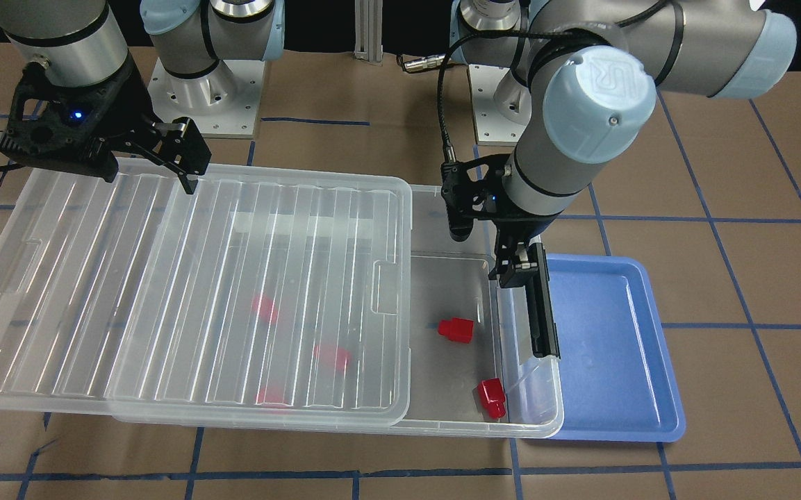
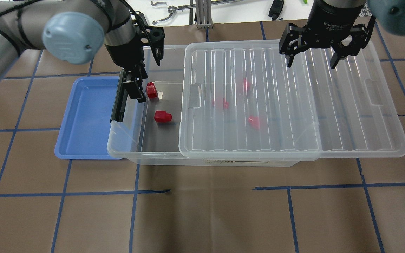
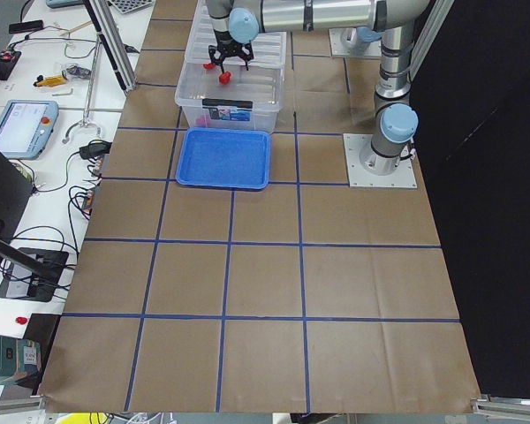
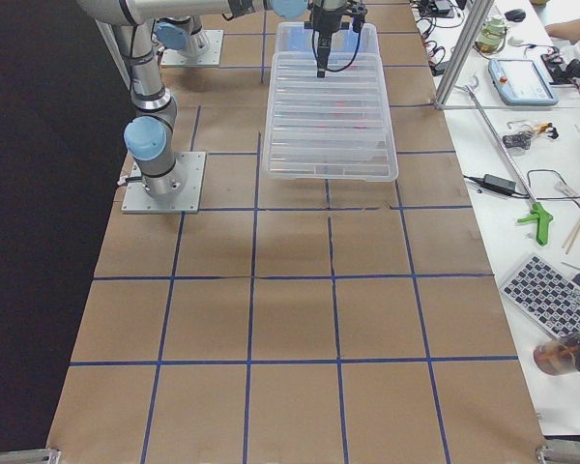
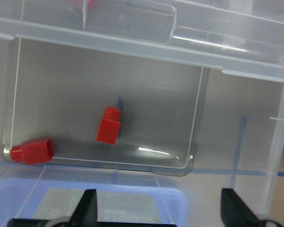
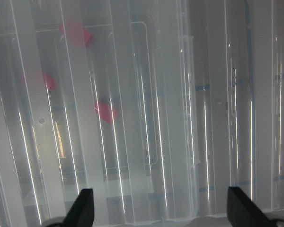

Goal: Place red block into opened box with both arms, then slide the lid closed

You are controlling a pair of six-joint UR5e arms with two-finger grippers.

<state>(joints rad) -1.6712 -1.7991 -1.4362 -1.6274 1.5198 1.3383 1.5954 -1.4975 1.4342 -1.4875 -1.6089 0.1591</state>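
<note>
The clear box [image 2: 125,142] lies lengthwise with its left end uncovered. Two red blocks [image 2: 151,90] [image 2: 162,116] rest on its bare floor, also seen in the front view [image 1: 456,330] [image 1: 492,398] and in the left wrist view [image 5: 109,125] [image 5: 33,151]. Three more red blocks [image 2: 220,103] show blurred under the ribbed lid [image 2: 293,105], which covers the rest of the box and overhangs its right end. My left gripper [image 2: 149,80] hangs open and empty over the uncovered end, near the black latch bar [image 2: 118,102]. At the lid's far edge, my right gripper [image 2: 311,58] is open and holds nothing.
A blue tray [image 2: 83,116] lies against the box's left end, partly under it. Brown paper with blue tape lines covers the table [image 2: 202,211]. Tools and a metal post [image 2: 202,14] stand beyond the far edge.
</note>
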